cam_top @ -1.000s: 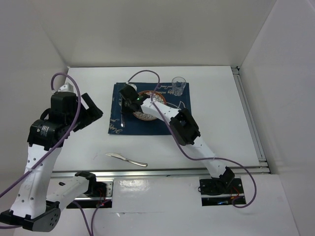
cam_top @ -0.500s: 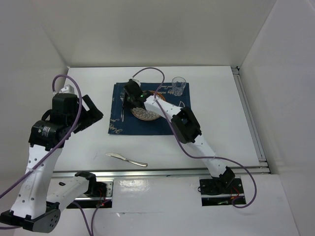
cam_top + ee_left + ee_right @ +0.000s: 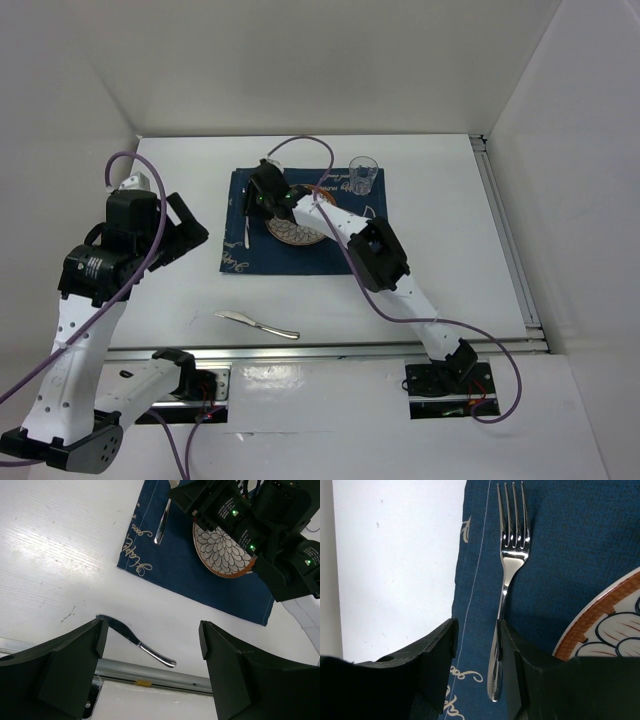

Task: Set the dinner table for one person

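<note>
R end effector (image 3: pixel 477 630) eased apart since before, fork (image 3: pixel 512 555) loose on placemat (image 3: pixel 560 540), L end effector (image 3: pixel 152 627) wide, empty

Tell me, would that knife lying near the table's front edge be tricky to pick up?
Probably. The knife looks stiff, shiny metal, so likely slippery. It lies flat on the smooth white table, leaving little to get under. Its flat blade makes rolling unlikely; pushed, it would probably slide.

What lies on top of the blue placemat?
A fork, a patterned plate and a glass lie on the placemat. The right arm covers part of the plate from above.
</note>
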